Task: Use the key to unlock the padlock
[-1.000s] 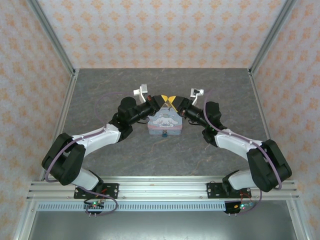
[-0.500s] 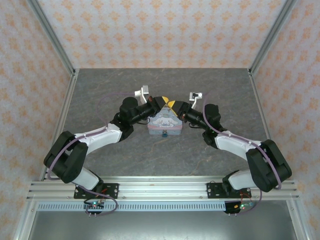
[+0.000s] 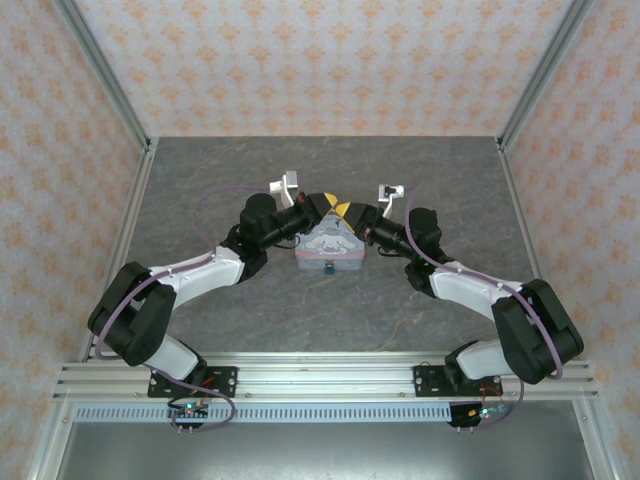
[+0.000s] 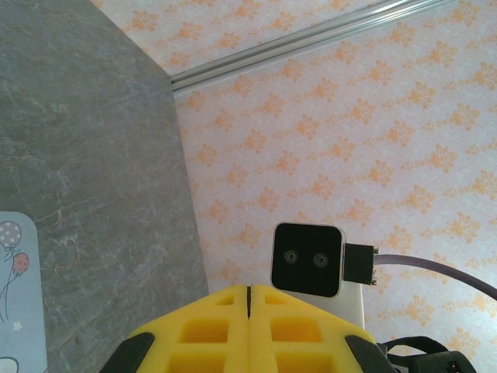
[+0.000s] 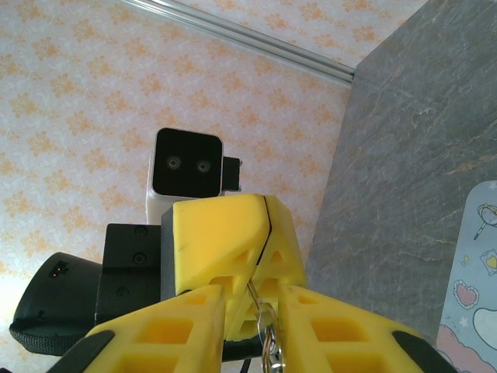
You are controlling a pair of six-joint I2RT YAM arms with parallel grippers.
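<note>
Surface [image 3: 200, 180] bare and free on the far side, in the left and right corners, and in the near strip ahead of the bases. Tin box [image 3: 330, 245] mid-surface is the one bulk in the way. Padlock [image 3: 329, 268] at its near edge blocks a low pass there. Left tool [image 3: 322, 203] and right tool [image 3: 347, 211] meet tip to tip over tin's far edge, no lane between. Left arm [image 3: 190, 275] and right arm [image 3: 470, 285] bow outward and fence both flanks. Patterned walls [image 3: 330, 60] and metal posts [image 3: 100, 70] bound three sides.
</note>
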